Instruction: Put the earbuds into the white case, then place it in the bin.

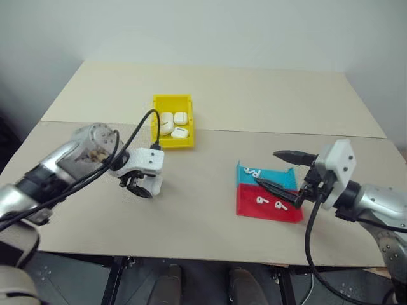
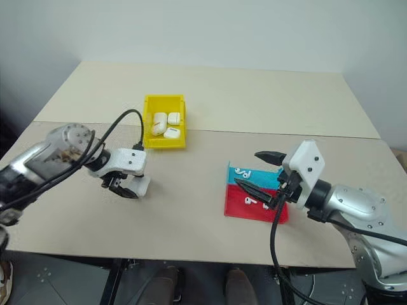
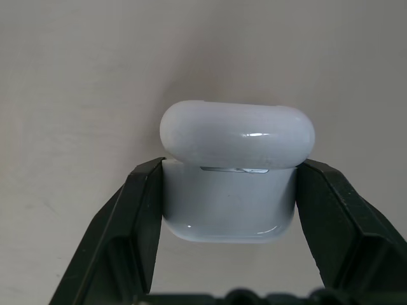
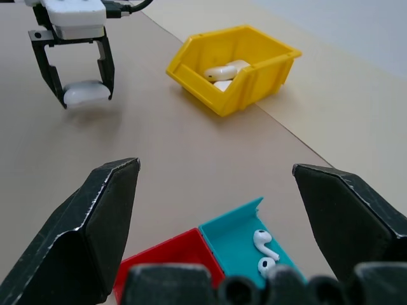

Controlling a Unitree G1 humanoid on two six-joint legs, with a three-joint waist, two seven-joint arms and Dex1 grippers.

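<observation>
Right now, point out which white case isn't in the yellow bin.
The white case clamped in the left claw, held over the table. The other cases all lie inside the yellow bin.

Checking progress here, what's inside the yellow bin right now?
The yellow bin holds three white cases lying close together, lids shut. What's beneath them, and whether earbuds are inside them, is hidden. Another white case is clamped in the left gripper, outside the bin.
</observation>
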